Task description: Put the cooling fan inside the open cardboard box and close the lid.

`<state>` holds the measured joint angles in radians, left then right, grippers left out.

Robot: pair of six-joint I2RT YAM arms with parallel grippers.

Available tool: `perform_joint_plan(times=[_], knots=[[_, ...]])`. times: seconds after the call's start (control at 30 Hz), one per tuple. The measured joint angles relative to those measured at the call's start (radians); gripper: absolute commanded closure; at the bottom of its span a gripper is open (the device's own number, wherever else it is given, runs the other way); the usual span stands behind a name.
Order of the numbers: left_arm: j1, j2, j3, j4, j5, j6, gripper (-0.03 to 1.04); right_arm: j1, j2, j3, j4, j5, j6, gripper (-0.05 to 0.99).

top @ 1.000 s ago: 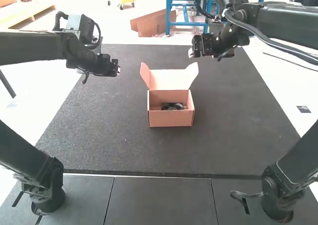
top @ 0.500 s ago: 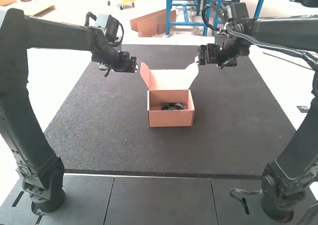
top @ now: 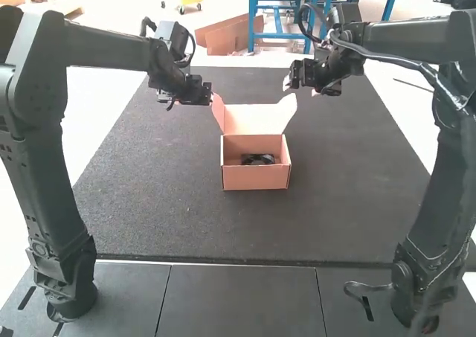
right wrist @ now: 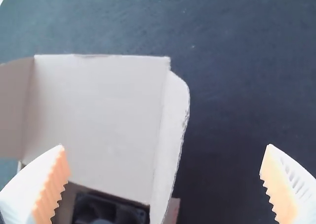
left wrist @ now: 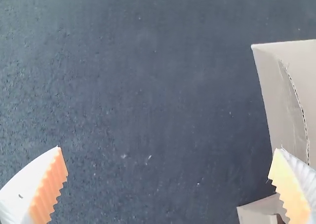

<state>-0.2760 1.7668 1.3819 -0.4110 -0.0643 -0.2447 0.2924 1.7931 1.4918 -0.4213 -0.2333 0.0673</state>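
The mat (top: 149, 203) covered the bench (top: 238, 300), and on it the box (top: 255, 175) sat with its front wall facing the arms' bases. The fan (top: 259, 159) lay flat on the box's bottom, so the first half of the task looked done. Behind the fan, the lid (top: 253, 119) stood upright from the box's far edge. Its hinge ran left to right, and a side flap was turned forward at each end.

Farther back, the left pincer (top: 202, 97) hung just beside the top corner of the left flap (top: 217, 112). Whether it touched could not be told. Its fingers (left wrist: 47, 184) were spread wide with nothing between them, and the flap's edge lay close to one finger in the left wrist view.

The right pincer (top: 291, 78) hung over the top of the right flap (top: 288, 106), equally wide and empty. Its wrist view looked down the lid's inner face towards the fan.

The lid lay just nearer than both pincers and below them. Closing it would likely call for a push forward and down about the hinge. Both arms were about equally near, the left perhaps a shade closer to the cardboard.
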Motion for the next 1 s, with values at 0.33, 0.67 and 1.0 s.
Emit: perform_joint_plan(times=[0.33,0.67,1.0], knots=[[-0.001,0.018,0.026,0.012,0.005,0.0,0.04,0.0,0.076,0.052,-0.032,-0.056,0.016,0.12],[-0.038,0.029,0.027,0.027,0.027,0.0,0.04,0.0,0.115,0.097,-0.032,-0.06,0.031,0.14],[-0.04,0.029,0.028,0.028,0.032,0.0,0.04,0.0,0.191,0.148,-0.031,-0.06,0.045,0.42]])
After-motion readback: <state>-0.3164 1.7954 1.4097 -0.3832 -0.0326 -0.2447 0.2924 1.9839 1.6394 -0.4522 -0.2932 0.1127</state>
